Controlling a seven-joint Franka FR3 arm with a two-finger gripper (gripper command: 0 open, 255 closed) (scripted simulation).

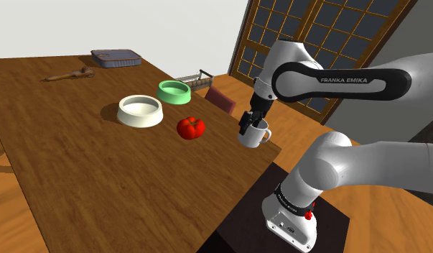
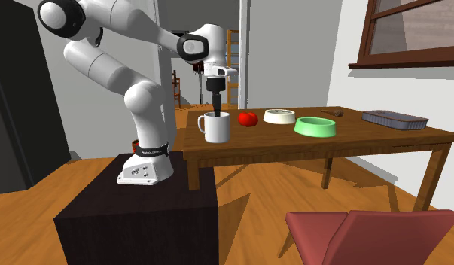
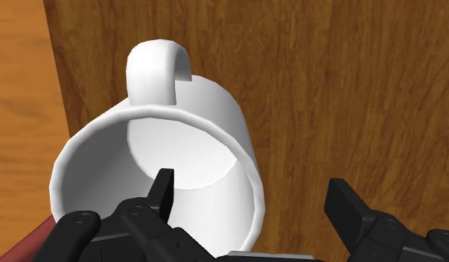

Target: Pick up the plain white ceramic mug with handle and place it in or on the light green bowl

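My white, rounded-shell arm (image 1: 365, 154) has dark joints, and one black band carries white FRANKA EMIKA lettering (image 1: 356, 80). A black ring (image 1: 292, 203) with a small red mark circles my white base (image 1: 283, 224). My all-black two-finger gripper (image 3: 252, 186) shows round screw heads on its angular knuckles.

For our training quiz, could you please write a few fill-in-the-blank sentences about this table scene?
1. One finger of the gripper is ___ the mug, the other outside it.
2. The red thing between the mug and the white bowl is a ___.
3. The bowl nearest the grey tray is ___ in colour.

Missing words: inside; tomato; green.
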